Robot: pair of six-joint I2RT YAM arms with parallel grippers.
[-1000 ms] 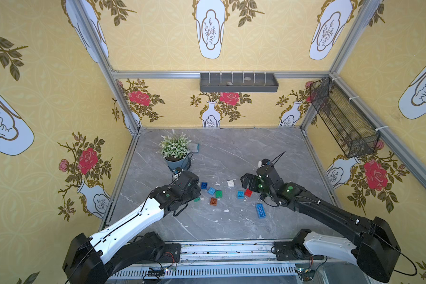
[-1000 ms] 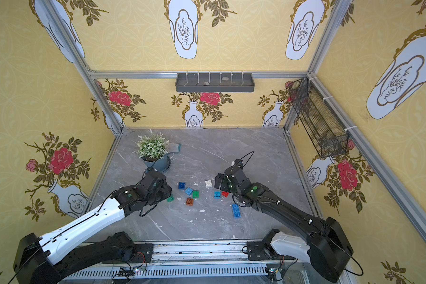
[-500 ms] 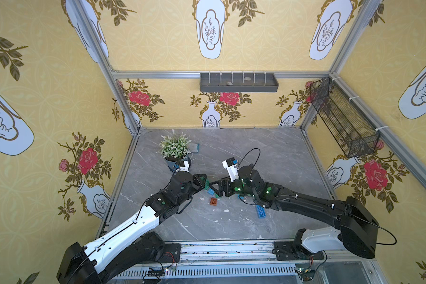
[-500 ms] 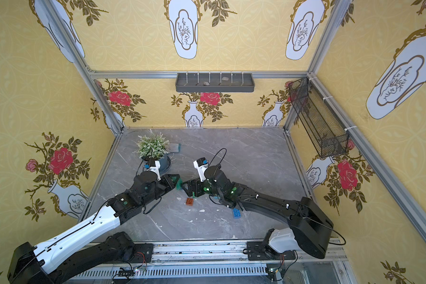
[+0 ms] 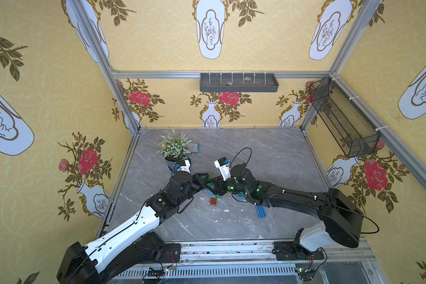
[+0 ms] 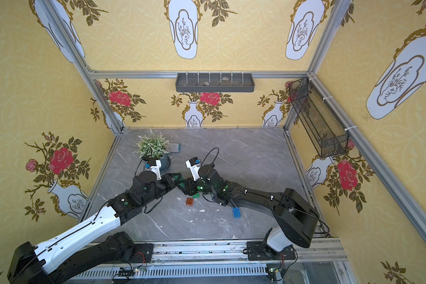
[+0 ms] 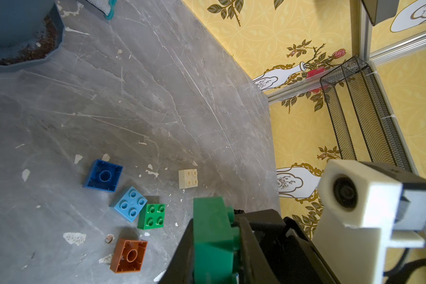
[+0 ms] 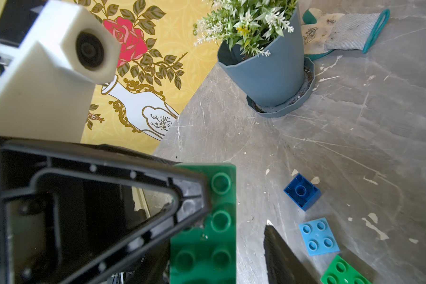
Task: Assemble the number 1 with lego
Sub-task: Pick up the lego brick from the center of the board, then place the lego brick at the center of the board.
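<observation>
Left gripper (image 5: 207, 183) pinches a long green brick (image 7: 212, 246), held up off the grey table (image 5: 268, 152) near its middle. A second ago the two arms were well apart, one on each side of the scattered bricks. Now both have swung inward and meet nose to nose above them.

Right gripper (image 5: 217, 188), spread wide a second ago, has narrowed around the free end of the same brick. In the right wrist view one of its fingers (image 8: 283, 260) stands just clear of the brick's side, so its jaws are still apart and not clamped.

This looks like a mid-air handover or re-grip of the long piece, probably the upright stroke of the 1. No bricks appear joined yet, so the build has barely begun.

A long blue brick (image 5: 260, 211) lies on the table beside the right arm. Below the grippers lie small squares:
- dark blue (image 7: 103, 175), upside down
- light blue (image 7: 130, 203)
- green (image 7: 151, 216)
- brown (image 7: 129, 255), upside down
- white (image 7: 188, 178)
</observation>
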